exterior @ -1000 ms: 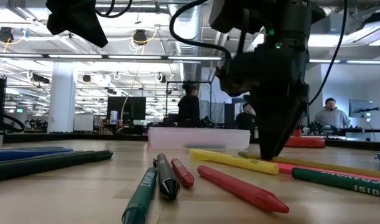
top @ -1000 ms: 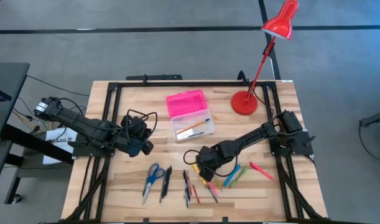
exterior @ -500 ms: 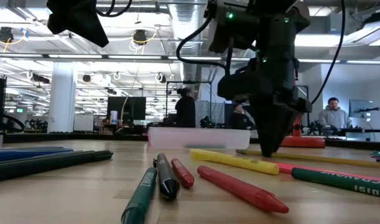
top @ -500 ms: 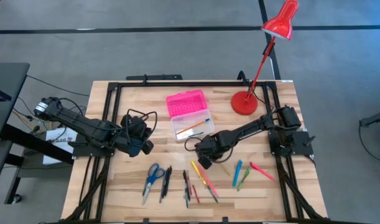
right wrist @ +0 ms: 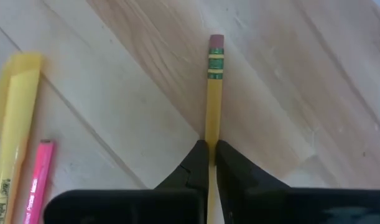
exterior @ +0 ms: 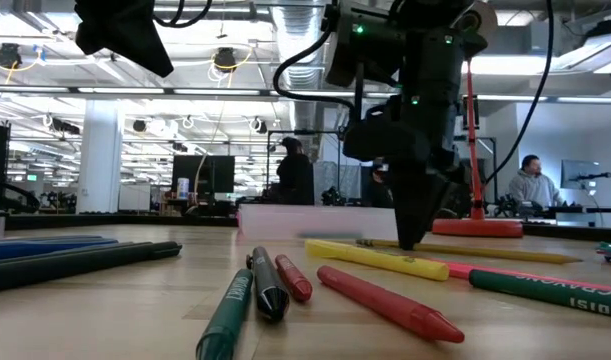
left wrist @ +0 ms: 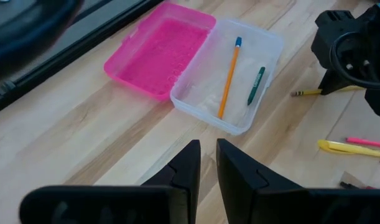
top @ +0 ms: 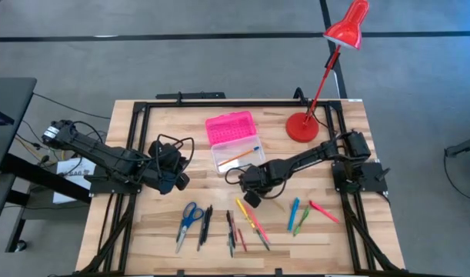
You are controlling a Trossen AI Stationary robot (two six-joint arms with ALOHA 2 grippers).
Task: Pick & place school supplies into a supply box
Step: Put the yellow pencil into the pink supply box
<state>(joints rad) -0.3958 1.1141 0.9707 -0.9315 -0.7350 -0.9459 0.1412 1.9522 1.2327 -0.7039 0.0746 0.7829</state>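
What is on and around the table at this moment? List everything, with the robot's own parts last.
supply box: one, clear base with pink lid open, table centre; holds an orange pencil and a green crayon.
yellow pencil: one, pinched by the right tool beside the box.
scissors: one, blue-handled, front left.
pens and markers: about a dozen, mixed colours, along the front.
desk lamp: one, red, back right.
people: a few, in the room behind.
left tool: nearly closed, empty, left of the box.
right tool: shut on the yellow pencil.

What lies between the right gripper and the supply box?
Only bare wood, per the high view, between the right gripper, shut on a yellow pencil, and the supply box.
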